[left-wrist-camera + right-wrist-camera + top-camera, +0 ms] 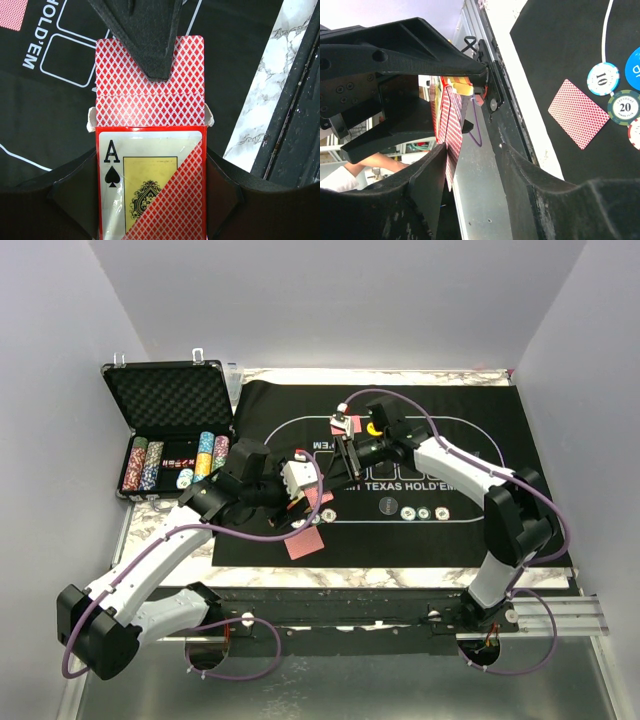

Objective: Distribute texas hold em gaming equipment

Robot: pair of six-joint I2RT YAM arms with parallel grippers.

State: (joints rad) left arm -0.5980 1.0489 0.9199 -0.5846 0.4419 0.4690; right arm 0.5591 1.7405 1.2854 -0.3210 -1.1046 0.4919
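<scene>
Red-orange card box [150, 107] marked "A", held in left claw [150, 197], right claw's [472, 167] grip unclear

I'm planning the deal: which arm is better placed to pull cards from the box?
Right. The left fingers clamp the card box, so that arm is busy; the right fingers sit at its open flap.

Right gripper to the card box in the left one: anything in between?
Nothing visible. The left gripper holds the card box, and a finger of the right gripper already overlaps its red-backed top end in the left wrist view.
</scene>
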